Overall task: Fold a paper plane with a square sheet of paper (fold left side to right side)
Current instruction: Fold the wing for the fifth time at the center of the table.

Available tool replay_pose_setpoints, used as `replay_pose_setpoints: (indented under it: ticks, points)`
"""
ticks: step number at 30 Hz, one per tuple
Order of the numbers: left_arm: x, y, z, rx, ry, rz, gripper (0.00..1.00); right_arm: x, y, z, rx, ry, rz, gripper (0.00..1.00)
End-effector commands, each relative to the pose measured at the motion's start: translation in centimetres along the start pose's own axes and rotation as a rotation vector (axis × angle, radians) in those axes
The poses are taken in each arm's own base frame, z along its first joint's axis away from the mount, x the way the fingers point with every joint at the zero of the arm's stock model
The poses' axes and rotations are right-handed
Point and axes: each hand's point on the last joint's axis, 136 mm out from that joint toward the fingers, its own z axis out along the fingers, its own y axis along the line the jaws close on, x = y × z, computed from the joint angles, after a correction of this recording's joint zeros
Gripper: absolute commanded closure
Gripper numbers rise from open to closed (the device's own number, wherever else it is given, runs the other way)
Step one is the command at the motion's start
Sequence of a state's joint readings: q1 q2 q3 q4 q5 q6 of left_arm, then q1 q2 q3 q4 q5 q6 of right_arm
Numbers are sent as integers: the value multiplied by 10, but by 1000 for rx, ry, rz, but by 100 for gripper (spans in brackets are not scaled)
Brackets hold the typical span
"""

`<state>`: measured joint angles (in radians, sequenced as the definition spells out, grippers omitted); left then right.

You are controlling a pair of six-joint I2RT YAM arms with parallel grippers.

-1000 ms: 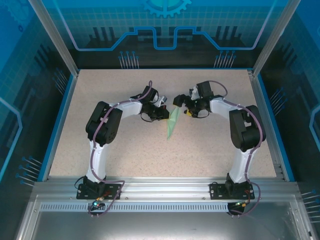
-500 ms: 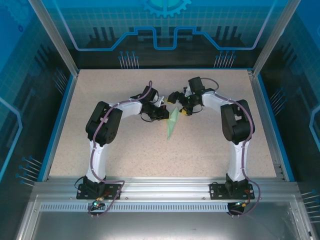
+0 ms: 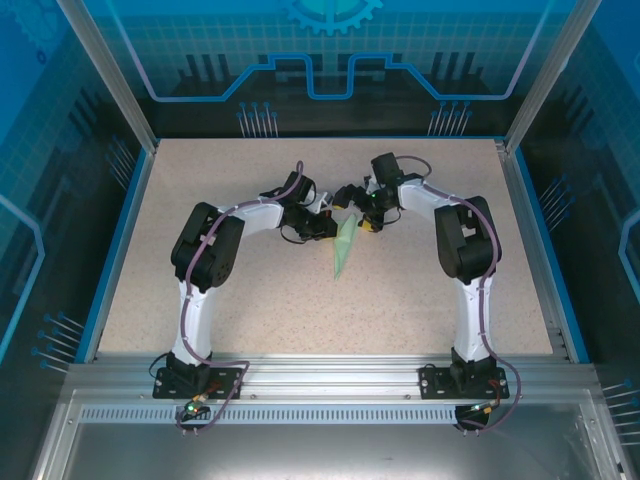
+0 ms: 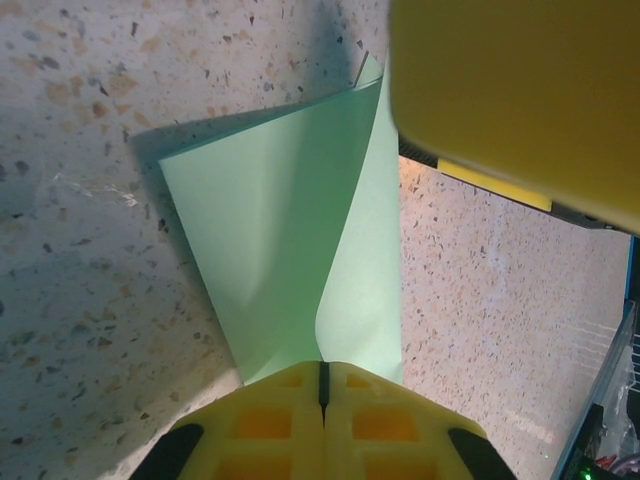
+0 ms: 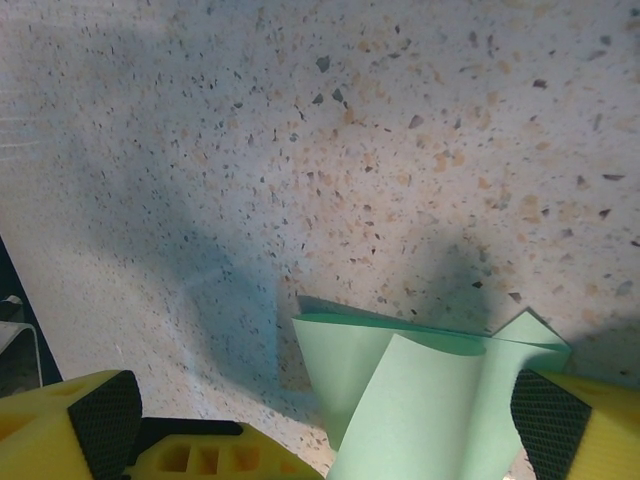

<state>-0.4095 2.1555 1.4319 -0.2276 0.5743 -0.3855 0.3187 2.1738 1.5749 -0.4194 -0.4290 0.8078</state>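
Observation:
The pale mint-green paper plane (image 3: 342, 252) lies mid-table as a narrow dart, its point toward the arms. My left gripper (image 3: 327, 224) is shut on its wide far end. In the left wrist view the yellow fingers (image 4: 280, 420) pinch a raised flap of the paper (image 4: 280, 240), which curls up off the table. My right gripper (image 3: 354, 203) hovers open just beyond that same end. In the right wrist view the lifted paper layers (image 5: 430, 390) stand between its wide-apart fingertips (image 5: 552, 420), untouched by either pad.
The speckled beige tabletop (image 3: 240, 290) is ringed by a blue rim and transparent walls. One yellow finger of the right gripper (image 4: 510, 90) hangs close over the paper in the left wrist view. Both arm bases sit on the aluminium rail (image 3: 330, 375) at the near edge.
The right arm has swung left and folded in, bringing its open gripper closer over the paper's far end. The left gripper and the paper have stayed put.

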Motion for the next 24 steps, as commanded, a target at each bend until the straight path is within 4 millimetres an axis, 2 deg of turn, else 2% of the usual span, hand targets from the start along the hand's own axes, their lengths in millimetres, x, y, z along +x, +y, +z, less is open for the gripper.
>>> replay_pose_setpoints:
  ticks: [1,17,24]
  points:
    - [-1,-2,0,26,12,18,97,16,-14,15,73,59,7,1]
    - [-9,-2,4,24,16,38,97,23,-21,21,101,86,3,1]
    - [-6,1,8,20,26,32,97,23,-21,21,97,88,1,1]
